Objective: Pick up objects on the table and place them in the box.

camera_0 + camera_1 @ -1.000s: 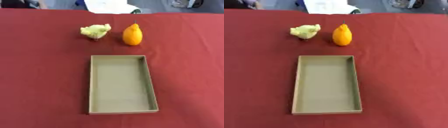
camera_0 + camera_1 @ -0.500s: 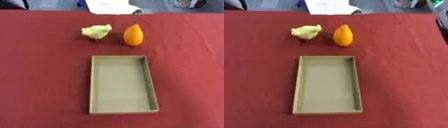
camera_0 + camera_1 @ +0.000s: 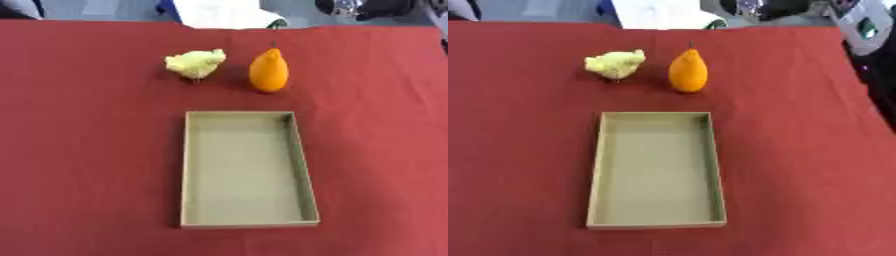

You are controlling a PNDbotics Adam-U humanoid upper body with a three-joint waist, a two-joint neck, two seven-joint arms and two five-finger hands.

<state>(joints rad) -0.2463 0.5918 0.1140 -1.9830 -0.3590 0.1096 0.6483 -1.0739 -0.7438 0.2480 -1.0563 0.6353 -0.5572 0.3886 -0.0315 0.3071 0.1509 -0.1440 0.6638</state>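
Left eye view: orange pear (image 3: 269,72) upright, likely rigid, smooth, slippery; grasp around belly. Pale yellow-green lump (image 3: 196,63) looks light. Box (image 3: 247,168) empty. One hand partly visible at top right; state unknown.

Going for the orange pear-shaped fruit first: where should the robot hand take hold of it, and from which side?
Grip the orange pear-shaped fruit around its wide lower body, coming from the right. It stands upright, narrowing toward the stem, and the pale yellow-green lumpy object sits close on its left, so the right side looks freer.

red tablecloth (image 3: 87,150), white sheet (image 3: 223,12) at far edge — partly cut off
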